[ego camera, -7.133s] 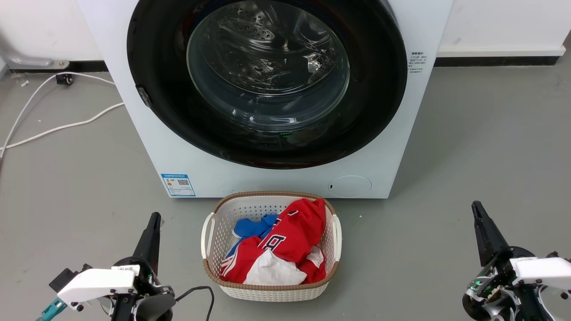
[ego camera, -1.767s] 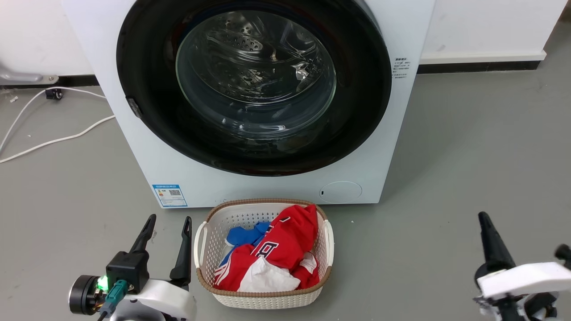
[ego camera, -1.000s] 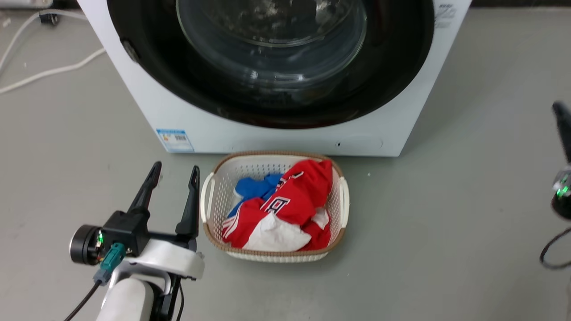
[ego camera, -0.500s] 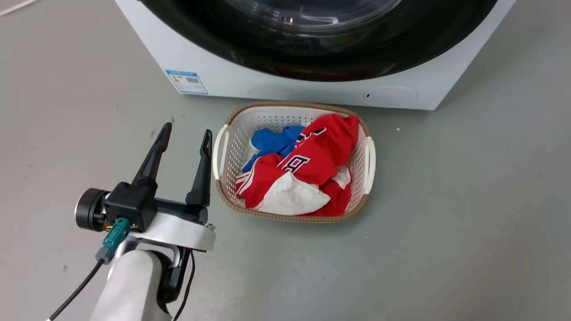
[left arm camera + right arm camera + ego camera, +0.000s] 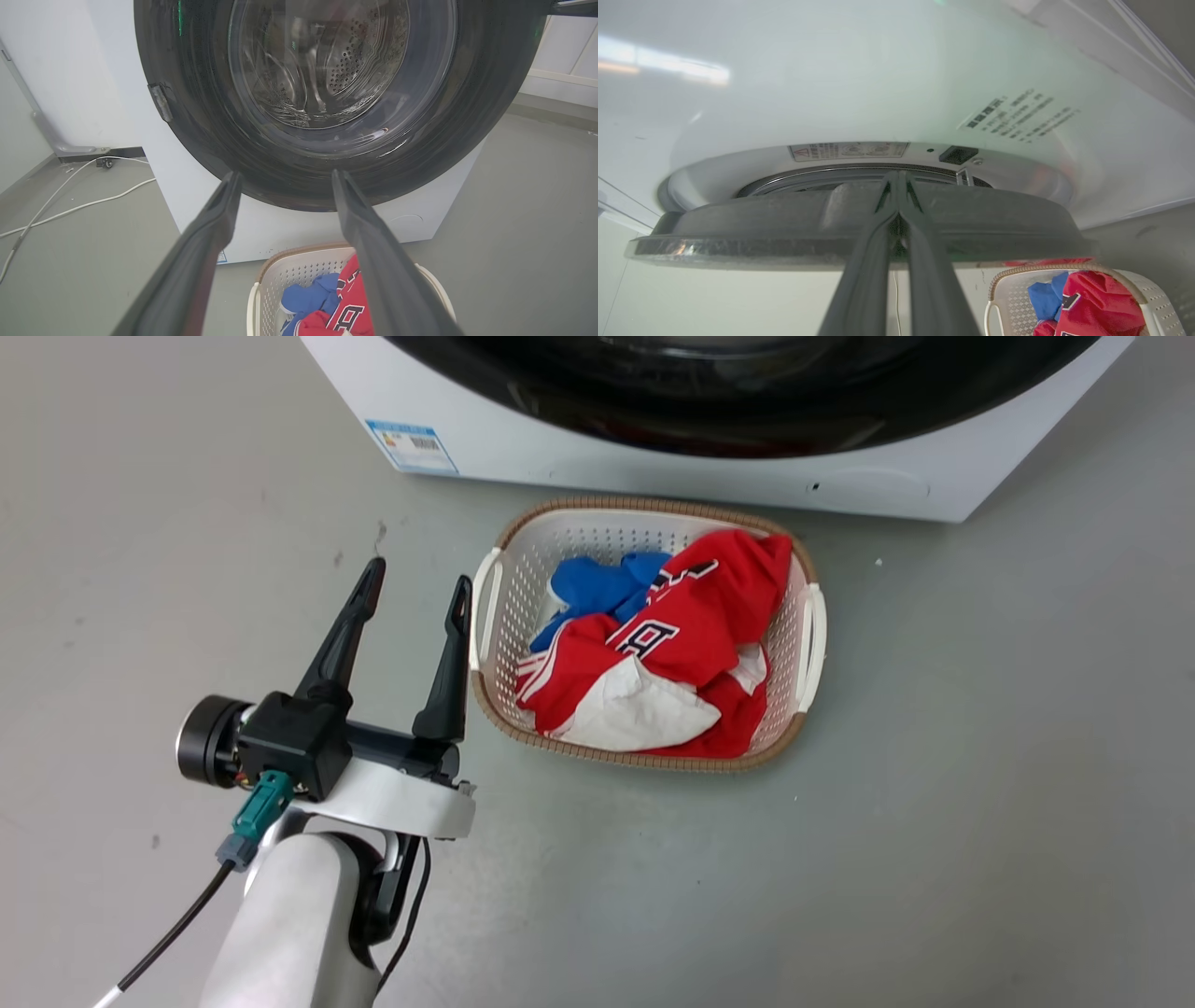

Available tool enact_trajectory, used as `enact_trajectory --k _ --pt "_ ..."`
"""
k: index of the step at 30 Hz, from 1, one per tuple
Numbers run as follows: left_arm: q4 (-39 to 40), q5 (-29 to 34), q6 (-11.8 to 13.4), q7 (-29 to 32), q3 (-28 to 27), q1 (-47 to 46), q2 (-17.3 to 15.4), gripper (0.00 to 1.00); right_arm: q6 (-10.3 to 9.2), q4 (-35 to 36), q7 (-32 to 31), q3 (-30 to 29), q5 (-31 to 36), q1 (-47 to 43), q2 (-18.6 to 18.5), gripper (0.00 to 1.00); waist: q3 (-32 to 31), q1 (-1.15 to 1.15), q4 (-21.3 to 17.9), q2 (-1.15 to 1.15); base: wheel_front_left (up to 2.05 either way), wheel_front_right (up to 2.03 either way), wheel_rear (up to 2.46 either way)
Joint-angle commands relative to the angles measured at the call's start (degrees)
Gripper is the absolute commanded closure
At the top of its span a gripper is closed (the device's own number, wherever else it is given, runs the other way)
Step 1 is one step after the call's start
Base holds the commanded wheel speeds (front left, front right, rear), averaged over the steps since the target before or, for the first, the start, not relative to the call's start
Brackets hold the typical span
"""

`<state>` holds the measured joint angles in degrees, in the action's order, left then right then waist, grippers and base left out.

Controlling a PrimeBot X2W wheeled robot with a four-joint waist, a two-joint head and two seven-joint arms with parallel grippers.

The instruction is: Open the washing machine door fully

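Reaching the rim of a large round glossy black washing machine door point(image 5: 761, 219), the right gripper point(image 5: 899, 179) has its fingers pressed together.
The door appears barely a crack off the white machine front point(image 5: 859, 84), so nearly the whole swing is left; the left gripper point(image 5: 417, 574) hangs spread open beside a white plastic laundry basket point(image 5: 810, 616).

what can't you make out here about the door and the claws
- Head view: the top edge cuts off most of the washing machine door, so its angle is unreadable there.
- Right wrist view: the right claw tips meet at the door's rim; the fingers hide whether they hook behind it.
- Same view: the warning label print is too small and blurred.
- Left wrist view: the open left claw covers part of the door's lower rim.
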<state>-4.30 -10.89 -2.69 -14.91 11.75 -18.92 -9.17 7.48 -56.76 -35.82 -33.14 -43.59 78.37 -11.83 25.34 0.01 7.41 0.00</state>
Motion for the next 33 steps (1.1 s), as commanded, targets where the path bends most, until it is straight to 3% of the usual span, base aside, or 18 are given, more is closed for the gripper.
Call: enact_trajectory --k 1,10,23,33 --pt "0.44 0.34 -0.13 -0.40 -0.04 -1.26 0.16 0.00 0.02 -0.47 -0.23 -0.33 0.99 1.73 0.47 1.00 1.90 -0.01 0.19 0.00 0.00 0.00 0.00" --pt "0.87 0.63 -0.58 -0.35 -0.42 -2.76 0.84 0.00 0.02 -0.16 -3.81 0.29 3.73 4.23 1.43 1.00 4.49 -0.01 -0.16 0.00 0.00 0.00 0.00" --pt "-0.26 1.05 -1.45 -0.35 -1.19 -3.03 1.78 0.00 0.03 3.60 -20.18 2.66 4.45 -1.15 3.62 1.00 3.13 -0.01 -1.42 0.00 0.00 0.00 0.00" --pt "-2.35 0.59 -2.06 -0.28 -1.53 -0.47 2.78 0.00 0.02 12.22 -32.20 4.73 5.35 -9.47 6.40 1.00 -1.94 -0.01 -1.86 0.00 0.00 0.00 0.00"
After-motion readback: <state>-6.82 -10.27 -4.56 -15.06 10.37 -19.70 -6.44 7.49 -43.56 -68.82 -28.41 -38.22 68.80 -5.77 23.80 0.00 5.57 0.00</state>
